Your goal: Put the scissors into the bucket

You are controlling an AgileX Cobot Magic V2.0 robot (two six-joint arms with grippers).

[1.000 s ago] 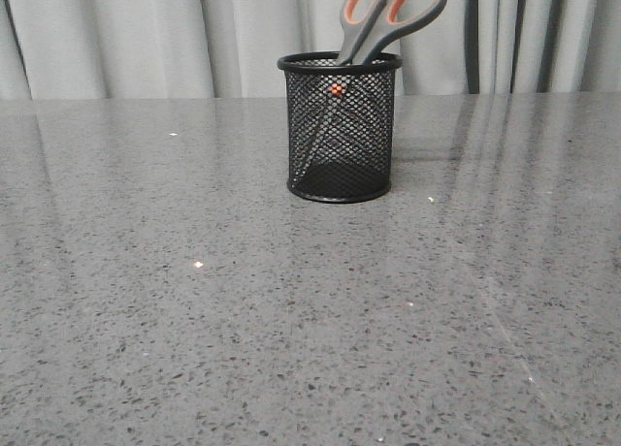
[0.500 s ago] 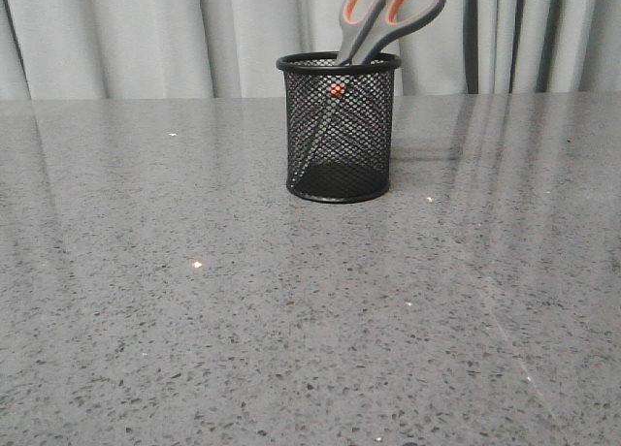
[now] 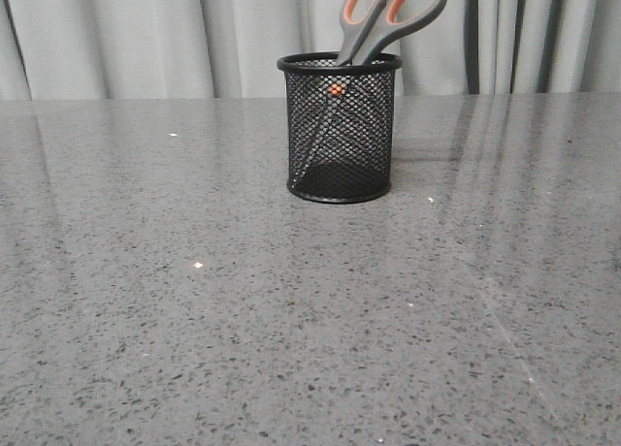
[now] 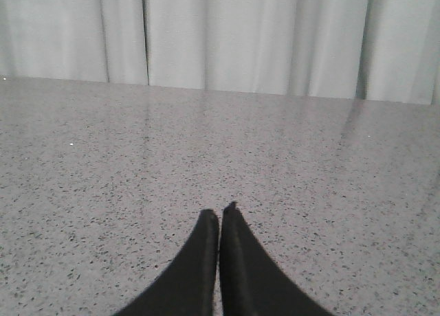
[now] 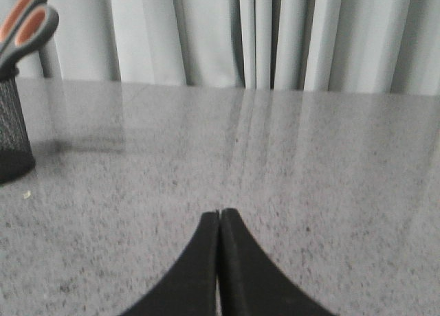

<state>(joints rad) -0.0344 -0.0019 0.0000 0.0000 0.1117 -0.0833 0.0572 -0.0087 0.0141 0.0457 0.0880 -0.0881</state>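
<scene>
The scissors point(image 3: 388, 15) stand blades-down inside the black mesh bucket point(image 3: 340, 155), at the far middle of the table. Their grey handles with orange lining lean out to the right above the rim. The orange pivot dot shows through the mesh. In the right wrist view the scissors' handles point(image 5: 24, 27) and the bucket point(image 5: 12, 141) show at the picture's edge, far from my right gripper point(image 5: 219, 213), which is shut and empty. My left gripper point(image 4: 220, 210) is shut and empty over bare table; neither task object shows in its view. Neither gripper shows in the front view.
The grey speckled table point(image 3: 310, 320) reaches back to a pale pleated curtain point(image 3: 146, 34) behind it.
</scene>
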